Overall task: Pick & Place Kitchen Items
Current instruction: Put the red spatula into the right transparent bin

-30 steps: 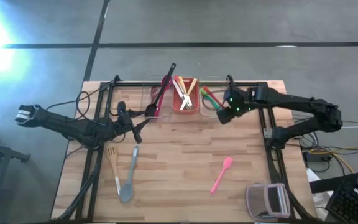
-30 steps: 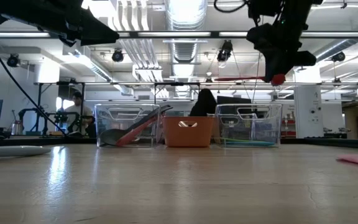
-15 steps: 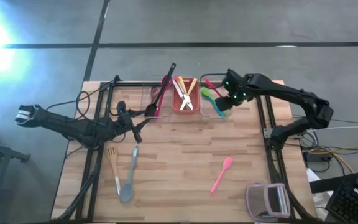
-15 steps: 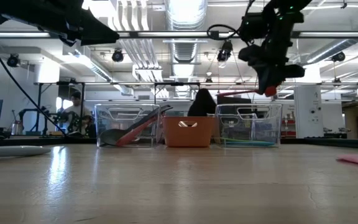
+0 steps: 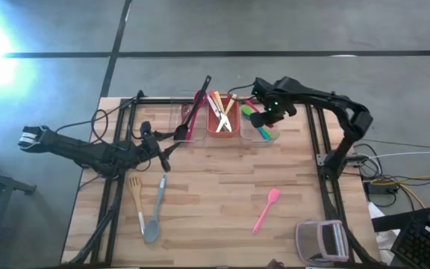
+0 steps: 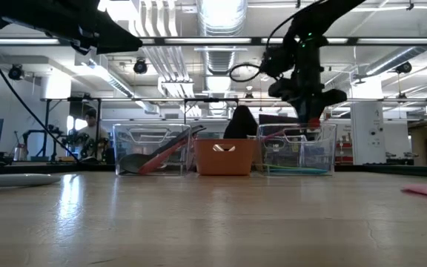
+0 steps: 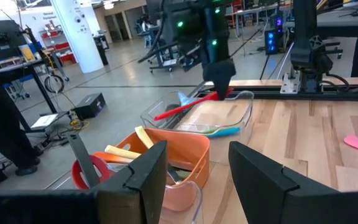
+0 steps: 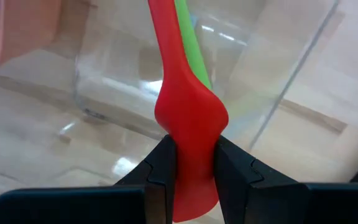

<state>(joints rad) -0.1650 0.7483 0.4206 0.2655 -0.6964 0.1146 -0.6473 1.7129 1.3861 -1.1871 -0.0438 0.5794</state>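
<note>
- The right pincer (image 5: 269, 113) is seen over the clear bin (image 5: 258, 134) at the right end of the row of three bins at the far edge of the table (image 5: 215, 194); its two fingers (image 8: 161, 171) are closed tightly on the widened end of a red spoon (image 8: 188, 112).
- In the left wrist view the red spoon (image 7: 185, 109) is held slanted, its free end reaching down into that clear bin (image 7: 229, 118), where a blue and a green utensil are also lying.
- In the right wrist view a green utensil (image 8: 188, 37) is seen just behind the red handle, inside the bin's clear wall.
- The left pincer (image 5: 161, 153) is held high over the table's left part, close beside the left clear bin; in its own wrist view its fingers (image 7: 151, 168) are parted with nothing between them.
- The middle orange bin (image 5: 222, 123) is filled with utensils of several colours; the left clear bin (image 5: 187, 123) carries a black utensil (image 5: 194, 108) and a dark red one leaning over its rim.
- On the open table a wooden spatula (image 5: 134, 190) and a grey spoon (image 5: 154, 217) are lying side by side at the left, and a pink spoon (image 5: 266, 210) is lying right of centre.
- A grey-and-pink boxy gadget (image 5: 321, 239) is placed at the near right corner.
</note>
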